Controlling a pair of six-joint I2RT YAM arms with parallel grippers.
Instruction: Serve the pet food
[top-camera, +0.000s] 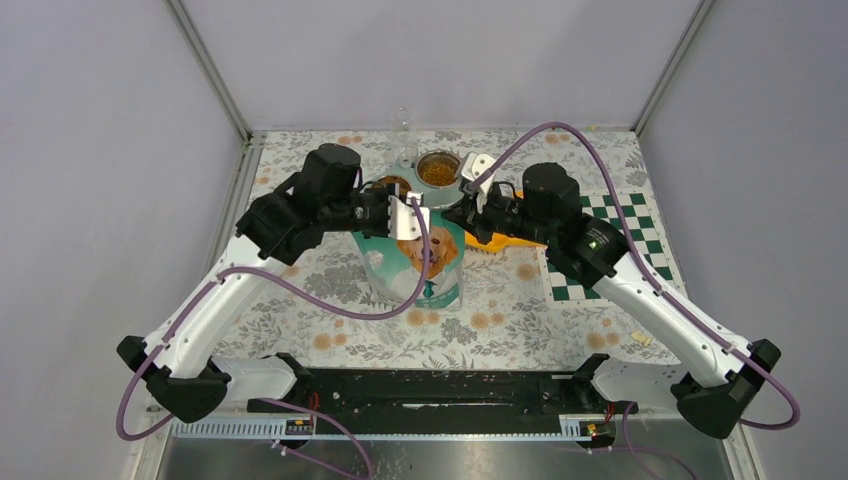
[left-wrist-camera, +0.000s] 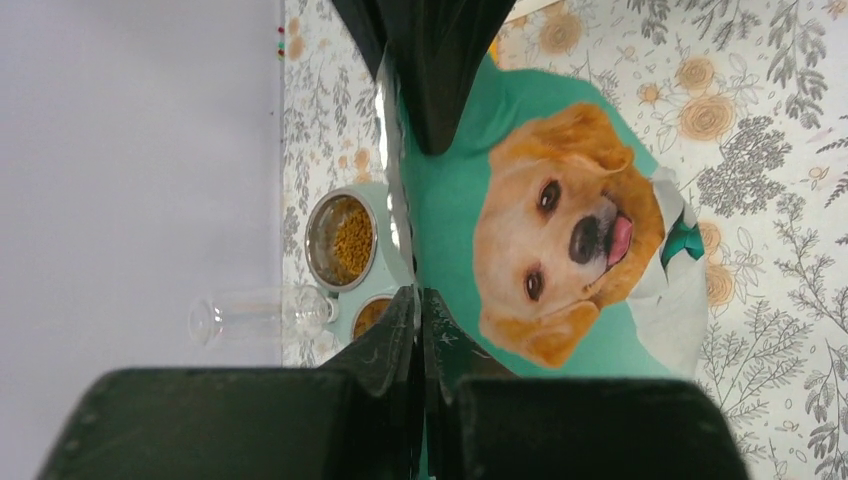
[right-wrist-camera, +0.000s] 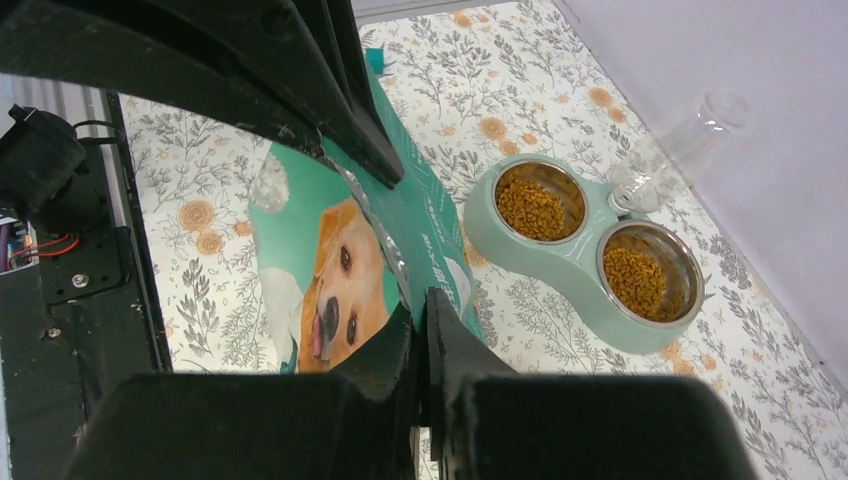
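The pet food, brown kibble, lies in both steel cups of a pale green double bowl (top-camera: 412, 192): one heap (top-camera: 437, 172) on the right, another (top-camera: 393, 185) on the left. It also shows in the right wrist view (right-wrist-camera: 530, 208) and the left wrist view (left-wrist-camera: 352, 240). A teal-and-white bag with a dog picture (top-camera: 425, 270) stands upright just in front of the bowl. My left gripper (top-camera: 402, 216) is shut on the bag's top edge from the left. My right gripper (top-camera: 462, 212) is shut on the same edge from the right. The bag shows in both wrist views (left-wrist-camera: 560, 230) (right-wrist-camera: 330, 270).
An orange scoop (top-camera: 500, 241) lies partly under my right arm, beside a green-and-white checkered mat (top-camera: 612, 250). A clear plastic bottle (top-camera: 403, 135) is fixed to the back of the bowl near the rear wall. The black rail (top-camera: 430, 390) runs along the near edge.
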